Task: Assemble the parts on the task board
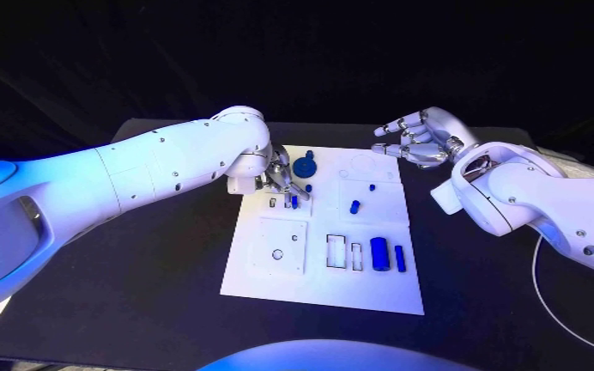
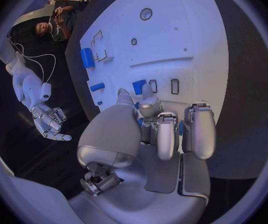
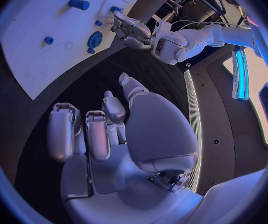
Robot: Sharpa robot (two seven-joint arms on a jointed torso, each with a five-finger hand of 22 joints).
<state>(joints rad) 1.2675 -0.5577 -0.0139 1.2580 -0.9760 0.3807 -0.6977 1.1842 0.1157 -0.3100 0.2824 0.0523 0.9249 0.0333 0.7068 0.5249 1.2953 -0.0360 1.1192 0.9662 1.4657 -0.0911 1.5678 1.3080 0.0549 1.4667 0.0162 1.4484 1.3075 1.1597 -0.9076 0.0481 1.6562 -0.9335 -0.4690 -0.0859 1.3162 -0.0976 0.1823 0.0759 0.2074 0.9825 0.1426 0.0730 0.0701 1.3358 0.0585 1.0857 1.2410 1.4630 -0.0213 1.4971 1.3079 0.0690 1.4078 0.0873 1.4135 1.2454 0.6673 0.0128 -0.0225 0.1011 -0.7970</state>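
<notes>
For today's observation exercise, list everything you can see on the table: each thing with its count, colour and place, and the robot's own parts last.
Table: one, black, under everything.
Task board: one, white, middle of the table.
Round part: one, blue, at the board's far edge, beside the left hand.
Large block: one, blue, standing in the board's near right area.
Narrow bar: one, blue, just right of the large block.
Small parts: at least two, blue, board's centre right.
Left hand: silver, over the board's far left, at a small blue part.
Right hand: silver, raised beyond the board's far right corner, holding nothing.
</notes>
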